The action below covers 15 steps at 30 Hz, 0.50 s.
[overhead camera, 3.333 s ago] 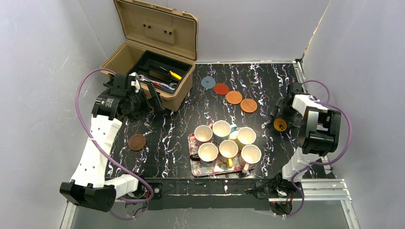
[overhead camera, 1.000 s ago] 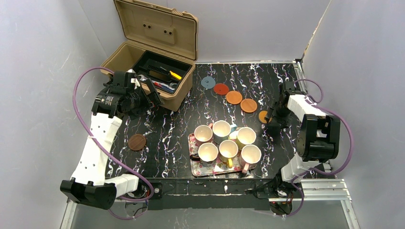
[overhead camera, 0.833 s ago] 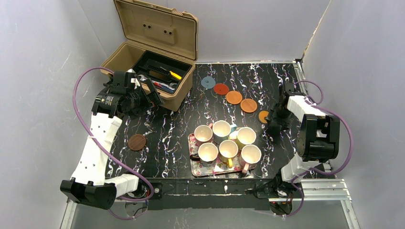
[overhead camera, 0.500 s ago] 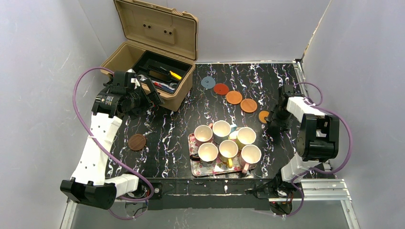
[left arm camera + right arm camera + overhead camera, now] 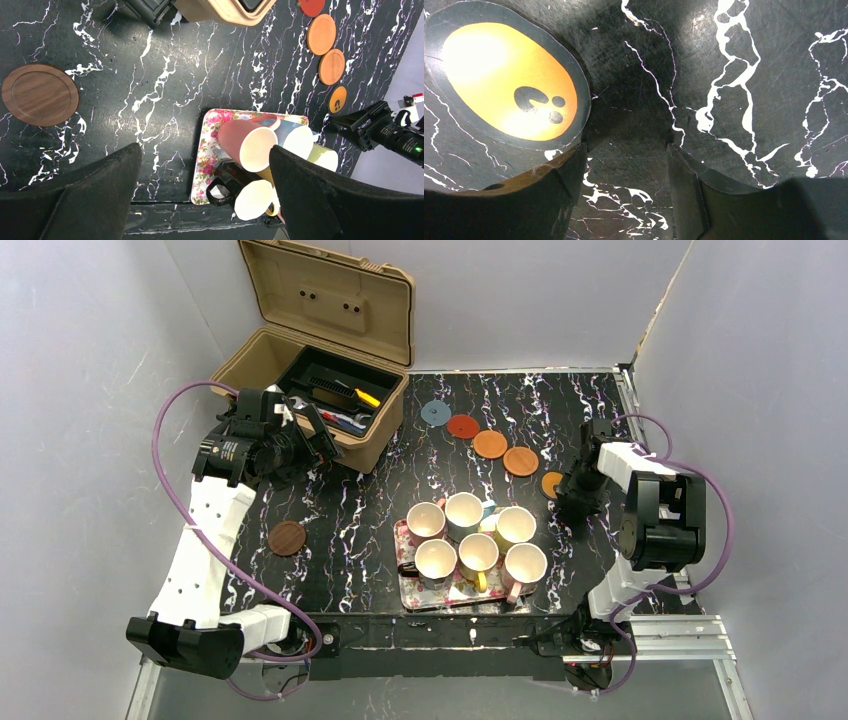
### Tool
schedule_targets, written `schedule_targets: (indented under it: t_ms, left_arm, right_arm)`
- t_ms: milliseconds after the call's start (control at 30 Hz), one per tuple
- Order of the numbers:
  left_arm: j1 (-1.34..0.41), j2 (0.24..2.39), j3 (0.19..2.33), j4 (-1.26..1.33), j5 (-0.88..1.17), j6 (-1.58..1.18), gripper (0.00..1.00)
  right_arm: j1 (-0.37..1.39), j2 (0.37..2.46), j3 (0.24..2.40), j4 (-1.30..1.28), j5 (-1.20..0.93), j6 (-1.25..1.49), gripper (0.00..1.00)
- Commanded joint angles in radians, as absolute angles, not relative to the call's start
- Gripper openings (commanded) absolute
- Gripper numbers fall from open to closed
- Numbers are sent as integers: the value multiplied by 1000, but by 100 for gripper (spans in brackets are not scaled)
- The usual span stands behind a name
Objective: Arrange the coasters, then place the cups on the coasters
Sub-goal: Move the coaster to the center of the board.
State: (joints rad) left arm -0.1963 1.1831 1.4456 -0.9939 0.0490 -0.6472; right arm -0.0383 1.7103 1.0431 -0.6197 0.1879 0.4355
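Note:
Five coasters lie in a diagonal row: blue-grey (image 5: 435, 412), red (image 5: 462, 426), two orange (image 5: 489, 444) and, last, a yellow-orange coaster (image 5: 552, 484). My right gripper (image 5: 572, 492) hovers low just beside that last one. In the right wrist view the yellow-orange coaster (image 5: 509, 82) lies flat and the right gripper (image 5: 626, 150) is open over bare table. A dark brown coaster (image 5: 287, 538) lies alone at the left. Several cups (image 5: 464, 510) stand packed on a floral tray (image 5: 404, 538). My left gripper (image 5: 328, 443) hangs wide open, high by the toolbox, holding nothing.
An open tan toolbox (image 5: 322, 390) with tools stands at the back left, lid raised. The left wrist view looks down on the brown coaster (image 5: 40, 94), the tray (image 5: 206, 150) and a pink cup (image 5: 247, 142). Grey walls close in on three sides.
The right gripper carried the yellow-orange coaster left to the row's end and let it go; over the last second it stayed beside it, jaws narrowing slightly. The left arm barely moved.

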Motion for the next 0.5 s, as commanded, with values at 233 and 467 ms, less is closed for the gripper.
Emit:
schedule_targets:
  t_ms: [233, 467]
  left_arm:
    - [-196, 1164, 1430, -1000, 51, -647, 98]
    - [-196, 1163, 1431, -1001, 52, -645, 98]
  right_arm:
    - [-15, 1760, 1075, -558, 185, 421, 68]
    - [-9, 1786, 1089, -558, 185, 409, 67]
